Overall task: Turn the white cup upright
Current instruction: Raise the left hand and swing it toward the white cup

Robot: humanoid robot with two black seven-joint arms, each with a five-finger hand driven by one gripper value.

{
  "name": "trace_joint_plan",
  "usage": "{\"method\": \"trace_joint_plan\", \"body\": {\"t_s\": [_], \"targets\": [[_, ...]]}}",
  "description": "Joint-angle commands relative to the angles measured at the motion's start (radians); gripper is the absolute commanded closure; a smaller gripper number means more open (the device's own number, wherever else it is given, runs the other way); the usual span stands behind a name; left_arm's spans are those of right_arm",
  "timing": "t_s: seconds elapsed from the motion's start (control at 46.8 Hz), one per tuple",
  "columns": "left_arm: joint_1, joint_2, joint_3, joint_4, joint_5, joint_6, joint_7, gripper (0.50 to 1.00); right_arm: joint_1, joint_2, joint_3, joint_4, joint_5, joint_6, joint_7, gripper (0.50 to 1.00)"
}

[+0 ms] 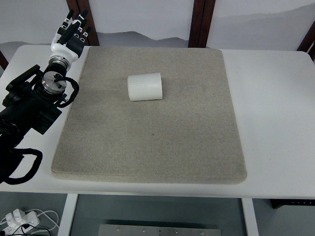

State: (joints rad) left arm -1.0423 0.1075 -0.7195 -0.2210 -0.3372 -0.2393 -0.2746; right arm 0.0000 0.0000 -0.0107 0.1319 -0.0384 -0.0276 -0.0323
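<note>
White ribbed plastic cup (144,87) lies on its side on the grey felt mat (147,147).
My left hand (73,32) hovers beyond the mat's far-left corner, fingers extended, empty; the cup's inside is hidden.

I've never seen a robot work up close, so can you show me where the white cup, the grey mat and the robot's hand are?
white cup (145,87), top view, on its ribbed side as it lies tipped over.
grey mat (157,142), top view, on a bare patch.
left hand (73,30), top view, on the middle of the hand.
</note>
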Motion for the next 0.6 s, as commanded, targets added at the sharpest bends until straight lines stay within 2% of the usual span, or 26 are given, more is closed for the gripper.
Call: {"method": "trace_joint_plan", "body": {"t_s": [0.0,0.577], "targets": [[-0.002,0.000,0.000,0.000,0.000,0.000,0.000,0.504,0.000,0.000,0.000,0.000,0.000,0.000,0.000,0.548],[-0.022,0.012,-0.005,0.008,0.006,0.000,0.000,0.504,0.000,0.000,0.000,0.000,0.000,0.000,0.000,0.548]]}}
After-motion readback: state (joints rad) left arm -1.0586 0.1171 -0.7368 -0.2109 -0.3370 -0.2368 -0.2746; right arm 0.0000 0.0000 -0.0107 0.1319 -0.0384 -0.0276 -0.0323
